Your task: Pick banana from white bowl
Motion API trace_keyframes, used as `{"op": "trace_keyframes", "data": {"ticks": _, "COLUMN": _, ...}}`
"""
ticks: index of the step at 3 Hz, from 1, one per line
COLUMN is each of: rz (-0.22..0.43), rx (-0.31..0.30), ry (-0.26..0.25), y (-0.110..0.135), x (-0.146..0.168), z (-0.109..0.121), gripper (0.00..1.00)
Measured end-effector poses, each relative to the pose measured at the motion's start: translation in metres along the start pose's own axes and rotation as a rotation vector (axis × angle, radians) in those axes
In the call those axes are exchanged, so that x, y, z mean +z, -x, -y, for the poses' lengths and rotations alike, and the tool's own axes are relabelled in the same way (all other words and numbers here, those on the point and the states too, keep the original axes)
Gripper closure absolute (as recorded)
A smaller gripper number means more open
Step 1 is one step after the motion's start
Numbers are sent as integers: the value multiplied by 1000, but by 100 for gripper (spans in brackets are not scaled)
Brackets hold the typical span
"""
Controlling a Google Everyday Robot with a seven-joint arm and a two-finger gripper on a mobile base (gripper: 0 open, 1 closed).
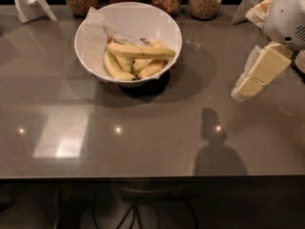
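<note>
The white bowl (162, 20) stands on the grey table at the back centre, lined with crumpled white paper. The banana (140, 51), long, nearly straight and pale yellow with brownish tips, lies across the top of several shorter curved bananas inside it. My gripper (250, 82) hangs at the right edge of the view, above the table and well to the right of the bowl, apart from it, with cream-coloured fingers pointing down and left. It holds nothing that I can see.
Several glass jars of grains (205, 1) stand in a row behind the bowl. A white napkin holder (31, 1) is at the back left and another white object (252, 1) at the back right. The table's front edge runs along the bottom.
</note>
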State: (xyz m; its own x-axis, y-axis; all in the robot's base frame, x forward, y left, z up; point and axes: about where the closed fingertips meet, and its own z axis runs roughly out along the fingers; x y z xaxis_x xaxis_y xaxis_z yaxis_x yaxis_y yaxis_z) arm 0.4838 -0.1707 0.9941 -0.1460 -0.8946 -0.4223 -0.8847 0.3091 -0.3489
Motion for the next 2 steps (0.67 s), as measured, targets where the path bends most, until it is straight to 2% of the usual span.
{"op": "trace_keyframes", "data": {"ticks": 1, "rz": 147, "rx": -26, "ry": -40, "y": 41, "x": 24, "z": 17, "gripper": 0}}
{"op": "trace_keyframes", "data": {"ticks": 2, "rz": 236, "rx": -54, "ry": -50, "y": 78, "x": 51, "z": 31, "gripper": 0}}
